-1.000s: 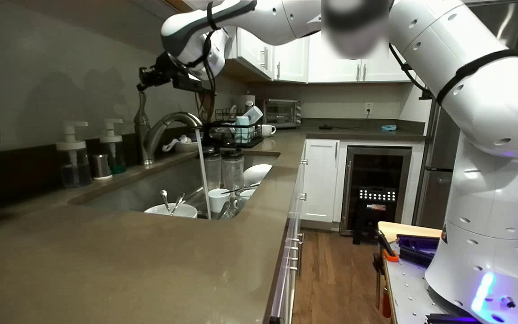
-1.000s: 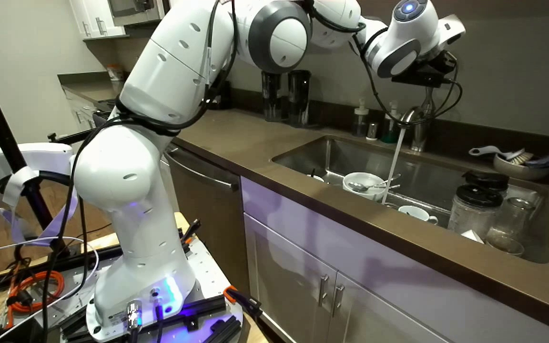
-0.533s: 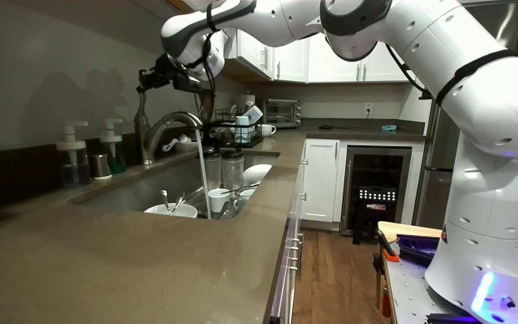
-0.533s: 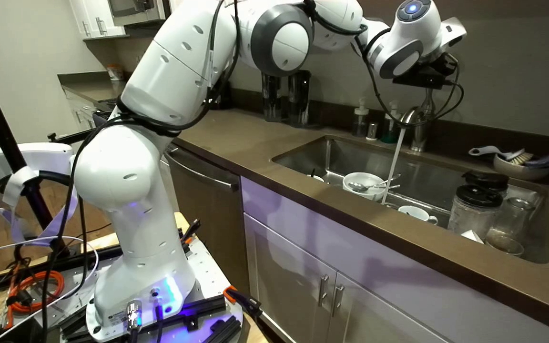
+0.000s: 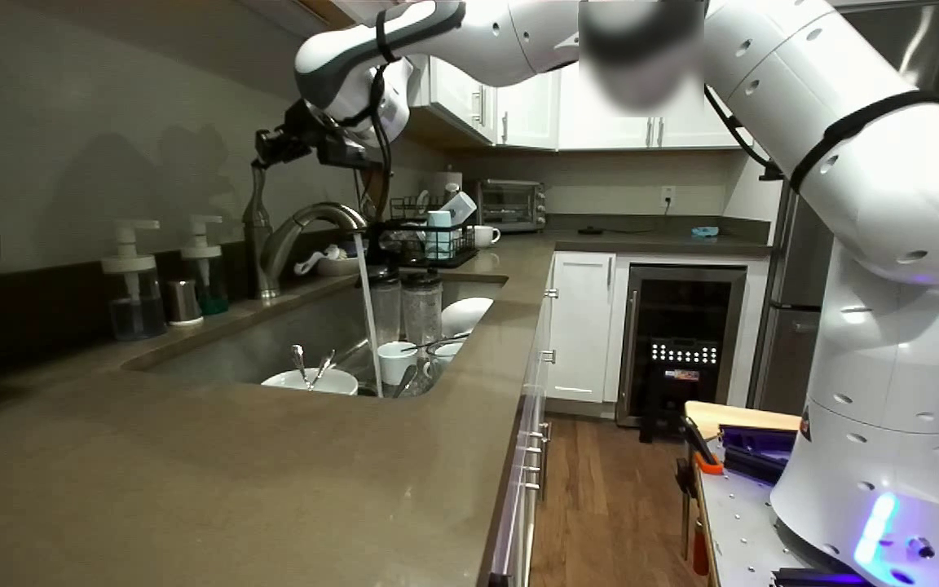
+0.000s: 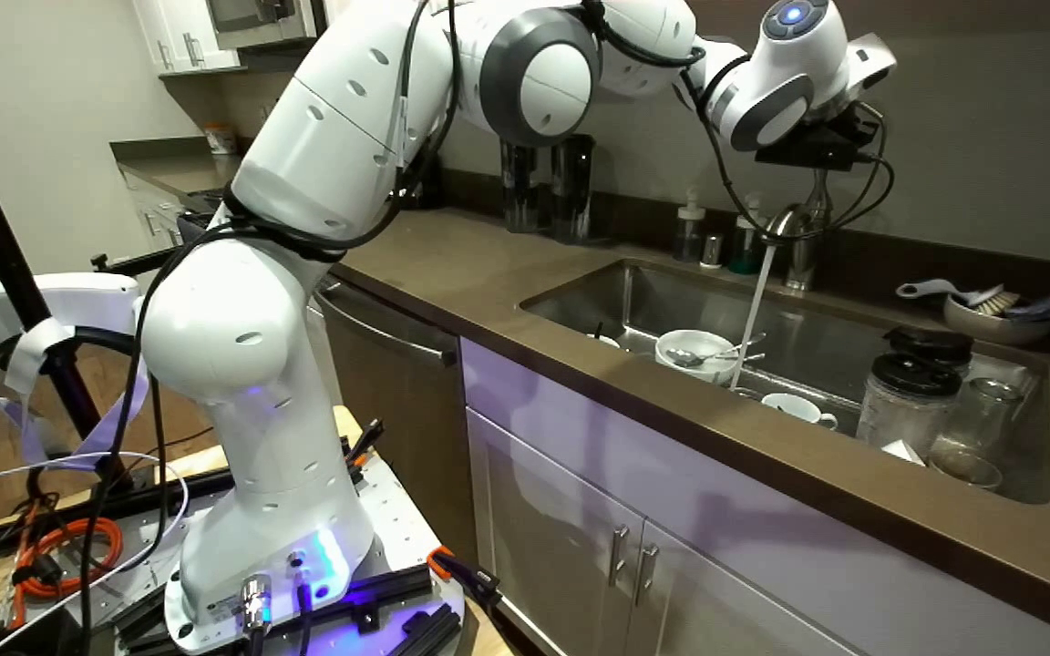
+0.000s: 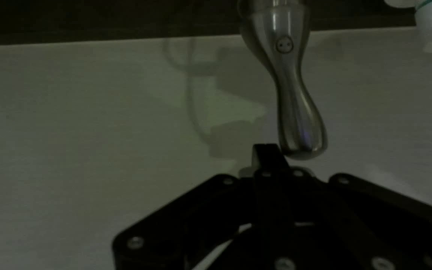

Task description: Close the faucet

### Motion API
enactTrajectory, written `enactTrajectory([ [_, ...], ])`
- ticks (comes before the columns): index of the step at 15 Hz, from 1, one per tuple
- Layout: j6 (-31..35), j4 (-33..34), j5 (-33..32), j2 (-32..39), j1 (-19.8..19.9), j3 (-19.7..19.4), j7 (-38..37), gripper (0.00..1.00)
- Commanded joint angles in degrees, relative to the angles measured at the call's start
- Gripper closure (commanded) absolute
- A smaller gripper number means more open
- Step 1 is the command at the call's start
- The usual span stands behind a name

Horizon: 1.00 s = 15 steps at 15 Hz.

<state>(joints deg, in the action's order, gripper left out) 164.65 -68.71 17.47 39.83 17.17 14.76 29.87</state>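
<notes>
The brushed grey faucet (image 5: 319, 214) arches over the sink, and a stream of water (image 6: 753, 314) falls from its spout into the sink in both exterior views. Its tall handle (image 5: 256, 204) stands nearly upright at the back. Up at the handle's top end is my gripper (image 5: 261, 155), fingers together with nothing between them. In the wrist view the shut gripper (image 7: 266, 146) meets the edge of the rounded end of the faucet handle (image 7: 300, 123), beside it rather than around it; whether they touch I cannot tell. In an exterior view the wrist hides my fingertips.
Soap dispensers (image 5: 134, 285) and a metal cup (image 5: 184, 303) line the counter beside the faucet. The sink (image 6: 662, 296) holds a white bowl (image 6: 698, 353), a mug (image 6: 798, 407) and lidded jars (image 6: 910, 401). Behind is a dish rack (image 5: 429, 240). Cables (image 6: 871, 196) loop under the wrist near the spout.
My wrist and gripper have shifted slightly to the right in both exterior views, staying at the handle's top. The handle shows no clear movement, and the water runs as before.
</notes>
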Motion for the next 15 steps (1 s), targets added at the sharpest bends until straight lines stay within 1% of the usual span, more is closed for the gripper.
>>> enactTrajectory([
  [1,-1.23,0.14,-0.45,-0.15,0.61,0.47,1.67,0.99],
  [2,-0.05,0.32,-0.64,0.10,0.23,0.01,1.30,0.98],
  [3,0.42,0.53,-0.38,0.27,0.37,0.36,1.55,0.98],
  [9,0.71,1.52,0.24,0.87,0.98,2.26,3.38,0.99],
  [15,0.22,2.09,0.00,1.12,0.84,2.74,4.50,0.99],
])
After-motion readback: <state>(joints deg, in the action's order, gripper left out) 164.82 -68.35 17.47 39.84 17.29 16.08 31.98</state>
